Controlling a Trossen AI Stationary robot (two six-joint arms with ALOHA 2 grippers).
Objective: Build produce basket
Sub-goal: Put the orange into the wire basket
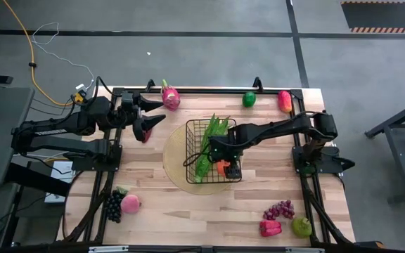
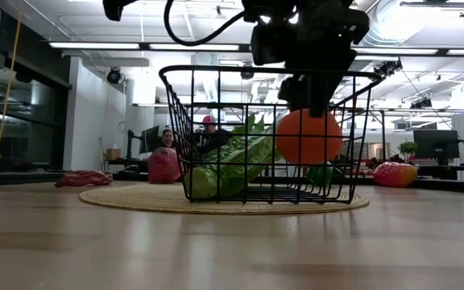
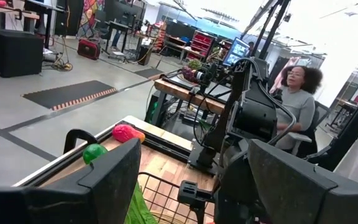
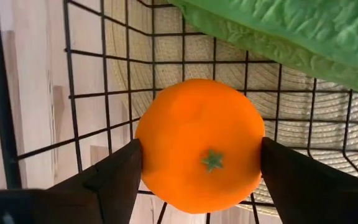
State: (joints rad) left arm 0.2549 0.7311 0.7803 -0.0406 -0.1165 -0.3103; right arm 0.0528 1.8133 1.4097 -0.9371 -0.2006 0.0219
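From above, the black wire-grid basket sits on a round woven mat on the pale wooden table, long green lettuce slanting inside; the right gripper reaches into it, while the left gripper hangs apart near the pink dragon fruit, fingers spread. The low view alone shows the smooth orange held clear of the basket floor. The right wrist view shows both dark fingers pinching its sides.

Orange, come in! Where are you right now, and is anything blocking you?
Right gripper shut on orange, inside basket, above its floor. Left gripper open, parked by dragon fruit. Green lettuce beside; drop clear.
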